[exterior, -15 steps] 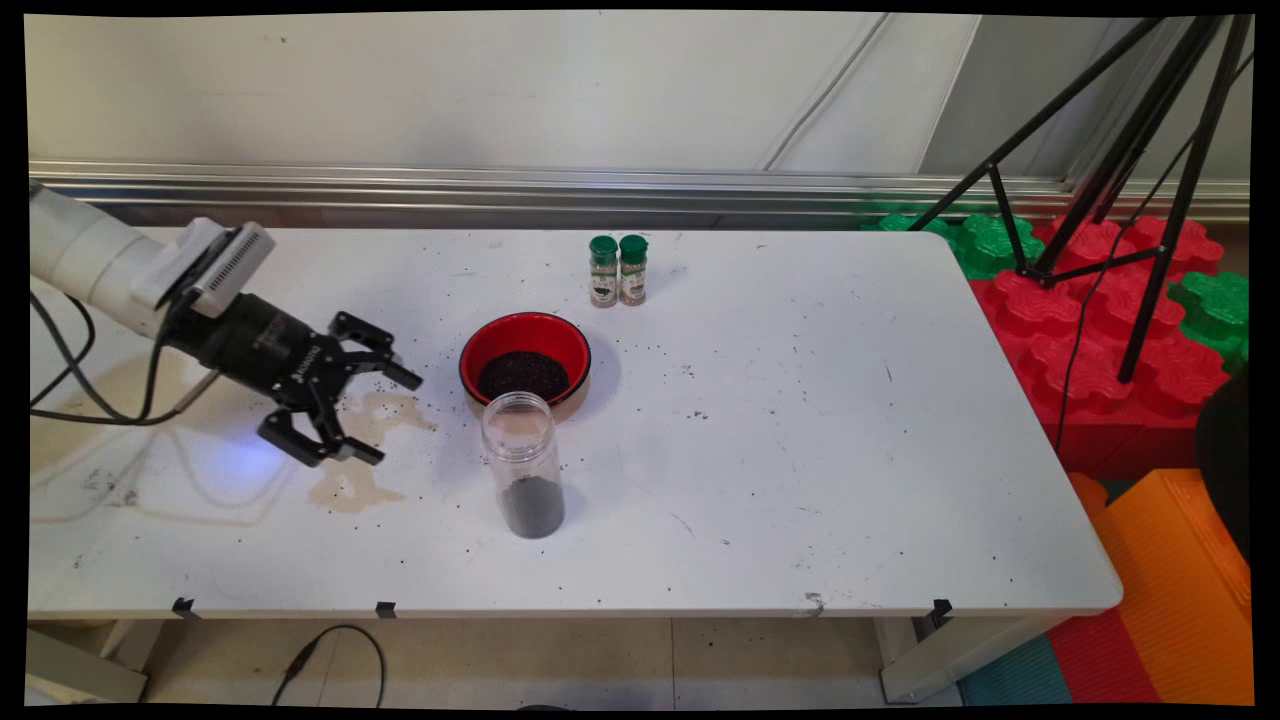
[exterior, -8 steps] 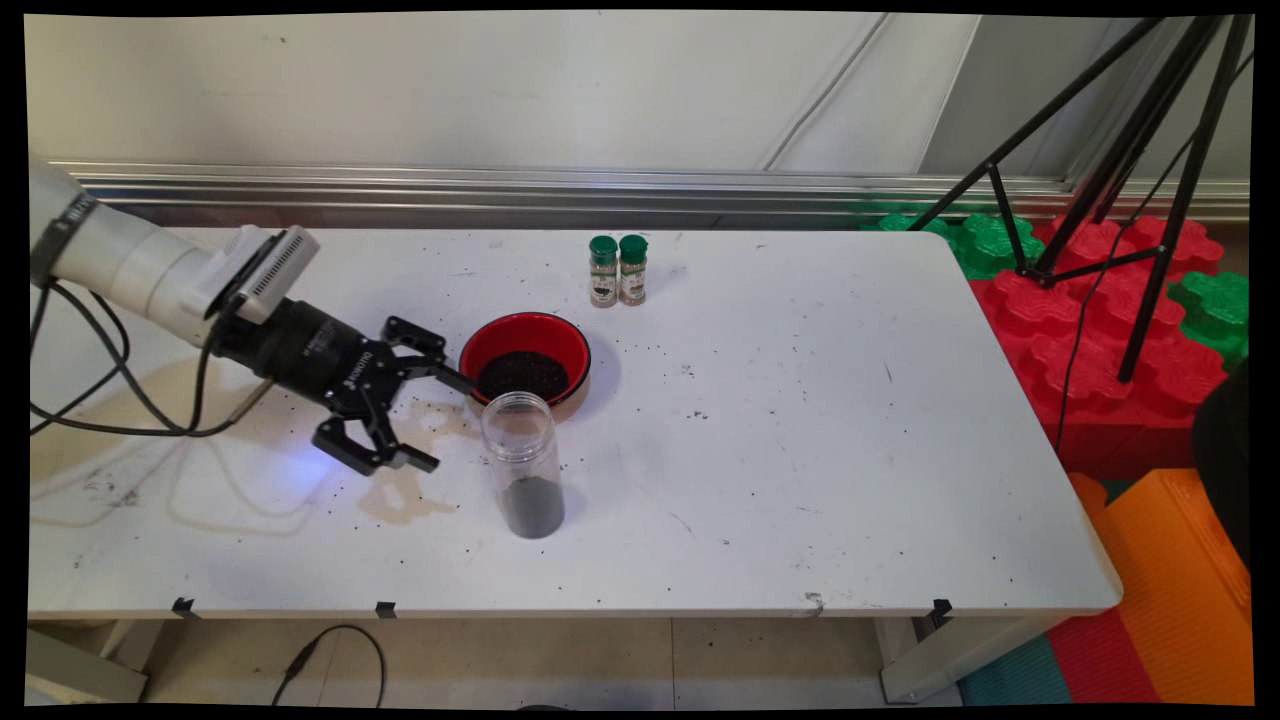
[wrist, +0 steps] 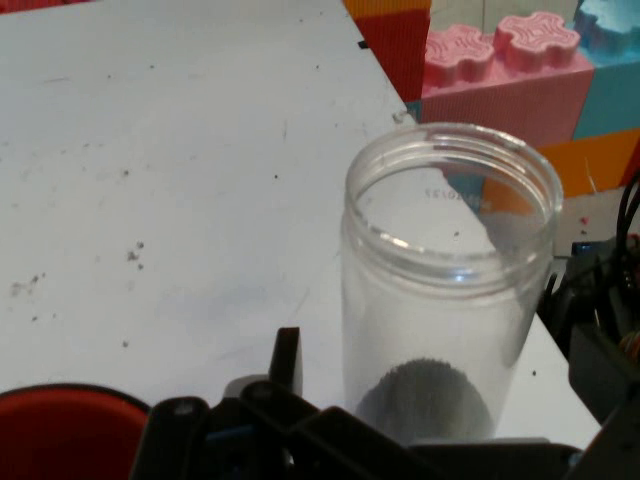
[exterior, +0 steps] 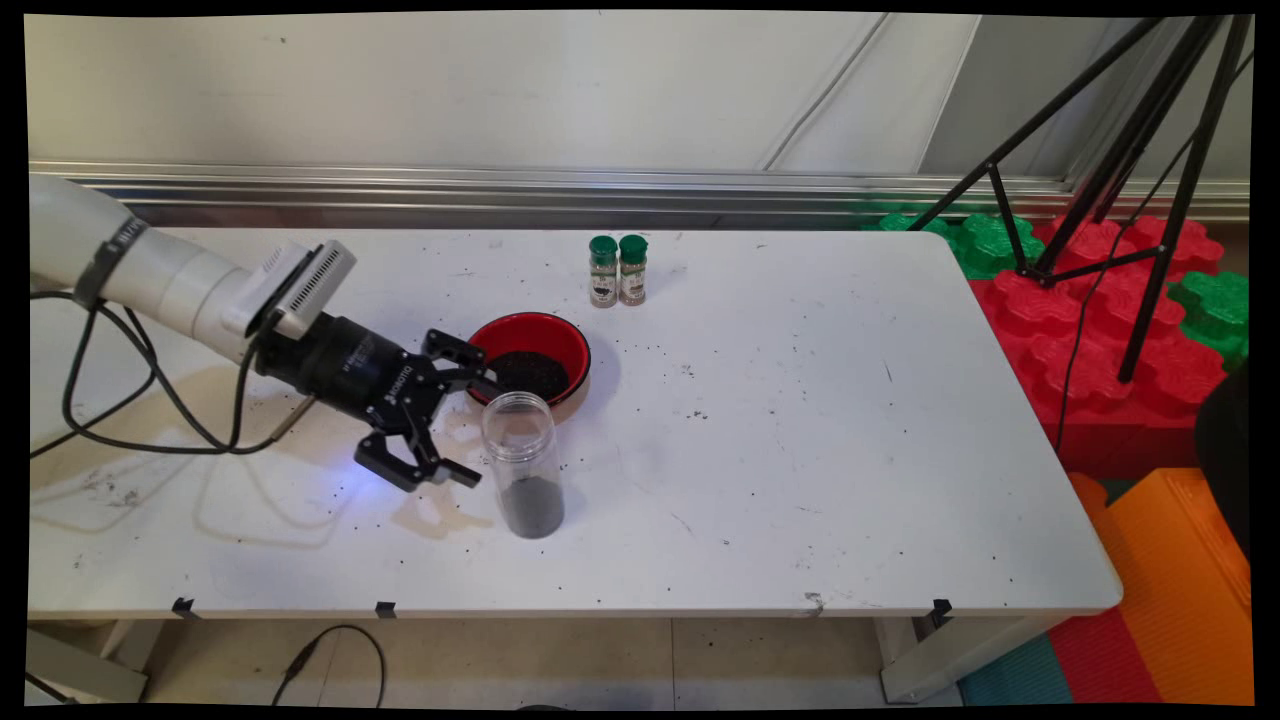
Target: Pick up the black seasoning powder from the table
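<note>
A clear open-topped jar with a dark layer at its bottom stands near the table's middle, in front of a red bowl of dark grains. My gripper comes in low from the left, open, its fingers just left of the jar, one toward the bowl and one nearer the front; it holds nothing. In the hand view the jar fills the centre right, close ahead, with the bowl's rim at the lower left.
Two green-capped spice bottles stand side by side behind the bowl. Brown shadows and scattered dark specks mark the white table. A black tripod and coloured foam blocks stand off the table's right end.
The arm has moved to the right across the table, bringing the open gripper from well left of the jar to right beside it. Jar and bowl have not moved.
</note>
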{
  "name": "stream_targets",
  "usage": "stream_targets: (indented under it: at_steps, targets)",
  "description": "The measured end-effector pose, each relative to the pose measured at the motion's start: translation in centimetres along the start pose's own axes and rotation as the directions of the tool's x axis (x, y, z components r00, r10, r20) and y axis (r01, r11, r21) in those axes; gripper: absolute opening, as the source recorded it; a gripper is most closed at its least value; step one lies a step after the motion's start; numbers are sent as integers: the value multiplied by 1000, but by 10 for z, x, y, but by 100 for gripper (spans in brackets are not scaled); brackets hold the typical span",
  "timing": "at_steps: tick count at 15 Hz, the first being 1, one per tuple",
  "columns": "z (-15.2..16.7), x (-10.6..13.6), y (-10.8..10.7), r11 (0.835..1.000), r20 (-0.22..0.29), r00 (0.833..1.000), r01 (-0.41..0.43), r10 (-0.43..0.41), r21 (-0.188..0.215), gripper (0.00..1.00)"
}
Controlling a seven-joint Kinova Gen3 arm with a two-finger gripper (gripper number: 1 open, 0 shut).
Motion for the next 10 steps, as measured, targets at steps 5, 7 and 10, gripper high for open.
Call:
stream_targets:
  at_steps: [5, 7, 10]
  targets:
    - [20, -4, 2, 1000, -22, 1000, -3, 3, -5, 100]
    - [27, -6, 3, 1000, -27, 1000, -1, 1, -6, 100]
    - [36, -10, 4, 1000, -30, 1000, 2, -2, -5, 100]
